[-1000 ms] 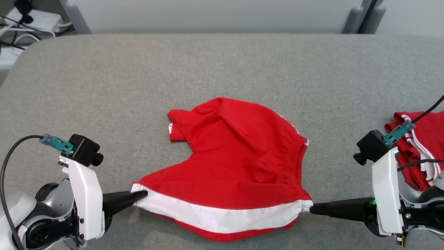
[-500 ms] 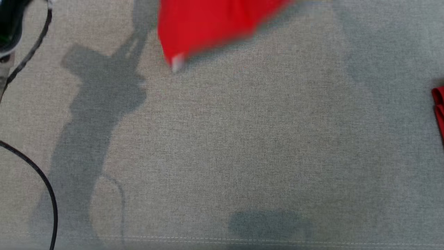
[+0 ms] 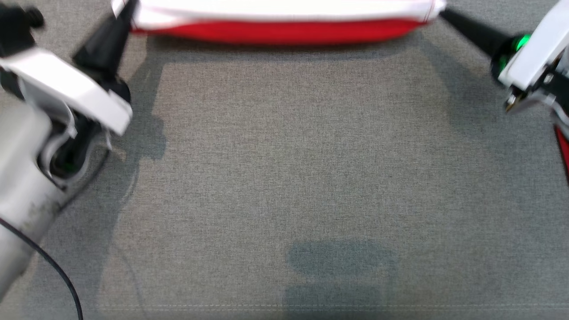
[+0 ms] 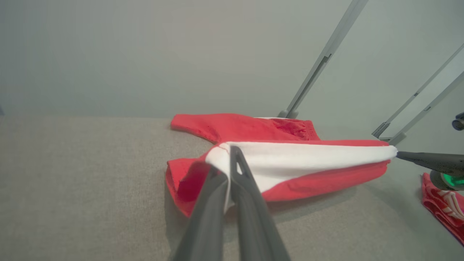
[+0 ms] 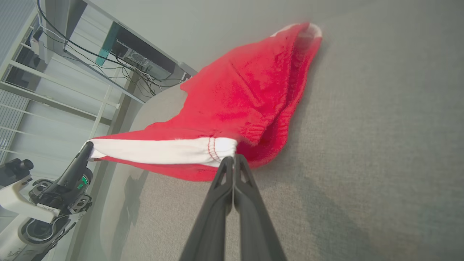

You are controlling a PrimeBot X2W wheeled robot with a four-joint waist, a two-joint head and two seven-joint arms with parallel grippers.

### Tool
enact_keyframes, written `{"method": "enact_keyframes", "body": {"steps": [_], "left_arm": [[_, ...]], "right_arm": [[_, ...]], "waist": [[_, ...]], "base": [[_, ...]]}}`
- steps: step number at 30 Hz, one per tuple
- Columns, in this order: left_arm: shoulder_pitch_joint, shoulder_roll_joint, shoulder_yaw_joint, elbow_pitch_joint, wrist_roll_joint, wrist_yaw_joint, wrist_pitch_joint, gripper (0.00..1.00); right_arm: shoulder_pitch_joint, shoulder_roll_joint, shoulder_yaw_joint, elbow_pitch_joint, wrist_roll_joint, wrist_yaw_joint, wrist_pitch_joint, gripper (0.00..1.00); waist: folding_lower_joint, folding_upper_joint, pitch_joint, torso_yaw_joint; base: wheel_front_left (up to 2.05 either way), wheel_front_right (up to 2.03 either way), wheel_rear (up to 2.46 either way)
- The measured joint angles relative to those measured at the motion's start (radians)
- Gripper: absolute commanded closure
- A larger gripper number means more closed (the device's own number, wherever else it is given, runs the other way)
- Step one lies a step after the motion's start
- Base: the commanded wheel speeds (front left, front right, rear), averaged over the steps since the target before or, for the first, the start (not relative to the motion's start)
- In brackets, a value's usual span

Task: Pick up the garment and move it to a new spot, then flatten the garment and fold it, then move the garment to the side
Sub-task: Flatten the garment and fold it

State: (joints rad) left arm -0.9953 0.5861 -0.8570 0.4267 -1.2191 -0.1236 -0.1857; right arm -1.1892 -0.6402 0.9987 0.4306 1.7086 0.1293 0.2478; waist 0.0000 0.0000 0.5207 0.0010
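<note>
The garment [image 3: 284, 31] is a pair of red shorts with a white side stripe, at the top edge of the head view. My left gripper [image 3: 126, 12] is shut on one end of the stripe, and my right gripper [image 3: 441, 13] is shut on the other end. The stripe is stretched taut between them. In the left wrist view the garment [image 4: 253, 128] has its near edge lifted while its far part lies on the table, with my left gripper [image 4: 229, 152] pinching the white end. In the right wrist view my right gripper [image 5: 232, 159] pinches the stitched end of the garment [image 5: 246, 94].
The grey fabric table [image 3: 284, 178] stretches wide in front of me, with a seam near its front edge. A second red and white garment [image 4: 442, 206] lies at the right, its edge [image 3: 563, 146] showing in the head view. Metal frame posts [image 4: 319, 65] stand behind the table.
The head camera has tilted down, so the garment now sits at the top of the picture. Both grippers still hold the stripe ends, and the striped edge is now raised and pulled straight.
</note>
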Motion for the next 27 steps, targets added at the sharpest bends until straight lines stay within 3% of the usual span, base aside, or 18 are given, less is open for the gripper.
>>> {"method": "enact_keyframes", "body": {"steps": [11,27], "left_arm": [[0.206,0.034,-0.132,-0.06,-0.043,0.0,-0.063,1.0],[0.483,-0.049,-0.061,-0.059,0.031,0.0,-0.063,1.0]], "right_arm": [[0.252,-0.094,0.022,-0.148,-0.019,0.0,-0.031,1.0],[0.49,-0.087,0.048,-0.223,-0.027,0.0,-0.09,1.0]], "waist": [[0.0,0.0,-0.07,0.018],[0.0,0.0,-0.255,0.039]], "base": [[0.0,0.0,0.0],[0.0,0.0,0.0]]}}
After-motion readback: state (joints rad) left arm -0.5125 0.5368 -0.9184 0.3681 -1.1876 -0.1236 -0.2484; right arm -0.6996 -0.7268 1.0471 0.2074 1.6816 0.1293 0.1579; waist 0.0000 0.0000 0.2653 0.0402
